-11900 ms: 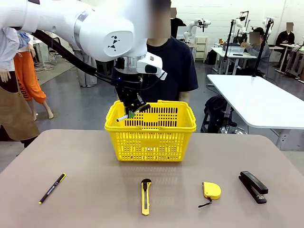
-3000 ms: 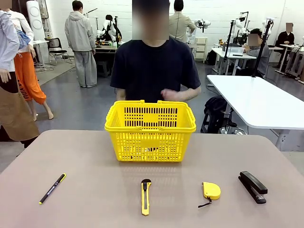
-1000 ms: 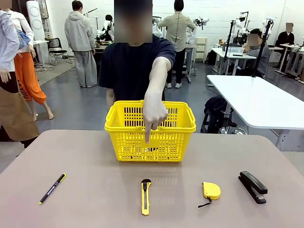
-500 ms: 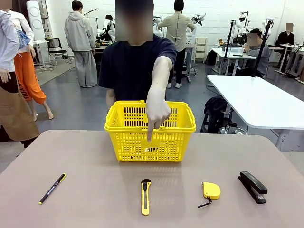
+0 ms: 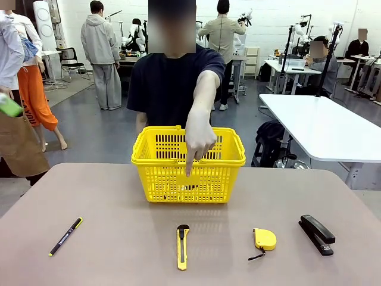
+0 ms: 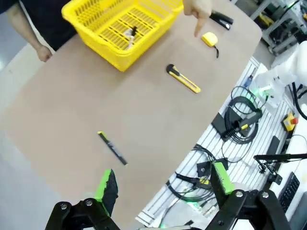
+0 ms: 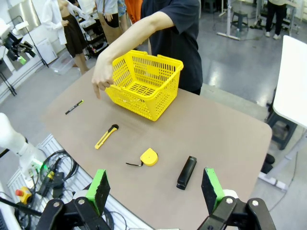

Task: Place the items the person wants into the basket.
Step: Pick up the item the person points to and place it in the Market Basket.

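The person's hand (image 5: 198, 142) hangs in front of the yellow lattice basket (image 5: 220, 161), index finger aimed down at the utility knife (image 5: 182, 246). The step in hand looks like reading a request, and I judge the knife to be the wanted item. A white marker with a black cap (image 6: 130, 32) already lies on the basket floor, while the thin black pen (image 5: 65, 236) rests far off on the worktop (image 5: 119, 202).

Left end effector (image 6: 163, 184) and right end effector (image 7: 155, 187) both hover high above the worktop, green pads spread wide, holding nothing.

Next, one arm probably needs to descend and close across the knife's narrow width. The knife is a slim, flat bar of yellow plastic with a black tip, lying low on the smooth matte surface, so the fingertips must come almost down to the worktop. The basket is glossy moulded plastic.
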You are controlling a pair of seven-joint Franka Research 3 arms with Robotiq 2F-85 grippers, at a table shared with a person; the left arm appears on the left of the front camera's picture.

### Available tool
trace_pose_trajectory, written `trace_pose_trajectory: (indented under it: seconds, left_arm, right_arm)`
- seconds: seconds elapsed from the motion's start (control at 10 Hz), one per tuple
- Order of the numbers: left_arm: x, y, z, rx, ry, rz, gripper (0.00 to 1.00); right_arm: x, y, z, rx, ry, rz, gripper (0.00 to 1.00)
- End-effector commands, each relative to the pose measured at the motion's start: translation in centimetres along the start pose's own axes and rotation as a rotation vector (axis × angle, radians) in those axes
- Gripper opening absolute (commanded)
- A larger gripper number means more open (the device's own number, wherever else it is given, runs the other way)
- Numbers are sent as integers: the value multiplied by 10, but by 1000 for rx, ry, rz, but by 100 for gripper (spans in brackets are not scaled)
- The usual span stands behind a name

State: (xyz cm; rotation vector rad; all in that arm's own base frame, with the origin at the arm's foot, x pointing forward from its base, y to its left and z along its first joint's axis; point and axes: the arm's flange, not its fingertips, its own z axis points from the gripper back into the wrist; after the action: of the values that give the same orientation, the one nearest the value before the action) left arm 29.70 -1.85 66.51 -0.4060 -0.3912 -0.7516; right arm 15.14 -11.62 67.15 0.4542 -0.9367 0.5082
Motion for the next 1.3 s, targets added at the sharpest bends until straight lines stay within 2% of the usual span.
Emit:
trace_pose_trajectory:
  seconds: [0.0, 0.3, 0.6, 0.8, 0.9, 1.2]
  left_arm:
    - [36, -36, -46, 50, 96, 99, 100]
    - [59, -78, -138, 153, 220, 238, 100]
    - [56, -86, -192, 204, 203, 341, 100]
    - [56, -74, -190, 196, 190, 373, 100]
    - [56, -83, -195, 180, 218, 336, 100]
    - [56, -83, -195, 180, 218, 336, 100]
  right_arm:
    - [-1, 0, -1, -5, 15, -10, 100]
    - [-1, 0, -1, -5, 15, -10, 100]
    - [-1, 0, -1, -5, 15, -10, 100]
    - [-1, 0, -1, -5, 15, -10, 100]
    - [-1, 0, -1, -5, 15, -10, 100]
    - [-1, 0, -1, -5, 15, -10, 100]
